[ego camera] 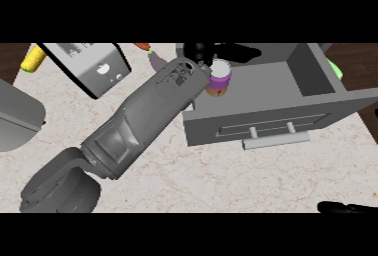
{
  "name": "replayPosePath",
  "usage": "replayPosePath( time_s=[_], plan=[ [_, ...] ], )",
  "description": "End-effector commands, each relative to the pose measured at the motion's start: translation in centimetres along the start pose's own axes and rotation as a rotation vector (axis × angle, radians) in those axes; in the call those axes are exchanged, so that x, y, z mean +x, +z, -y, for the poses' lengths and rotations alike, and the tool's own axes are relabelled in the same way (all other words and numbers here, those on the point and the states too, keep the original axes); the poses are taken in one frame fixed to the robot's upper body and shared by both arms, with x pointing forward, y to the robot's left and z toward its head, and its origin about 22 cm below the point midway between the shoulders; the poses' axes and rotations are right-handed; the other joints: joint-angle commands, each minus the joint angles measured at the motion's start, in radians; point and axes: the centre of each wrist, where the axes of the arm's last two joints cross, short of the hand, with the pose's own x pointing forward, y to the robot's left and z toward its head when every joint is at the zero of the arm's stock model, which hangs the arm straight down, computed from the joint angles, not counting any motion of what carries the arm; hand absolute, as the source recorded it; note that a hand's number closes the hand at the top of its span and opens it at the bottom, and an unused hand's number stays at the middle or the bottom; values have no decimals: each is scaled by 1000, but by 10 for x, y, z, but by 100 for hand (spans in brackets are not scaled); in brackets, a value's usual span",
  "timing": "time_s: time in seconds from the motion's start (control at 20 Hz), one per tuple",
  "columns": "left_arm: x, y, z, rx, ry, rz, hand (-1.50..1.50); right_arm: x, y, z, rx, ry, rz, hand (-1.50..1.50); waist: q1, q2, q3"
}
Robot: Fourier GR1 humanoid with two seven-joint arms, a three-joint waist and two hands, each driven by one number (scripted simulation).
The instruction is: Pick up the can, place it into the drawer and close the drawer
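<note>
**Over the open drawer: the can is inside, already let go**

At the far edge of the counter (244, 175), the left hand (203, 51) is stretched across from the lower left corner, and its black fingers are stretched out behind the purple can (218, 80). The can is upright and inside the open grey drawer (332, 75), near its left wall. Its bottom is in view, but I cannot say surely if it already touches the drawer floor.

The step in hand is, in my judgement, the placing: the can is brought into the drawer and released. The next move calls for drawing the empty hand out of the drawer. After that the hand must go to the drawer front with its pale handle (275, 140) and push it shut.

The right hand (347, 207) shows only at the lower right edge; whether it is clenched or relaxed I cannot tell.
</note>
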Motion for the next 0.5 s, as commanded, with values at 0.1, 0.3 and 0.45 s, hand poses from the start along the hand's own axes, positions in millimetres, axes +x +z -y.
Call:
replayPosePath(
  time_s=[0.1,0.3,0.45],
  plan=[
    [4,2,2,-10,70,-32,-150,10,-3,-1,48,184,94,-150,16,-3,0],
    [12,3,3,5,118,-15,-150,20,-5,2,108,278,125,-150,17,-5,0],
    [10,6,5,25,129,9,-150,20,-17,-13,118,352,164,-150,35,-5,-1]
  ],
)
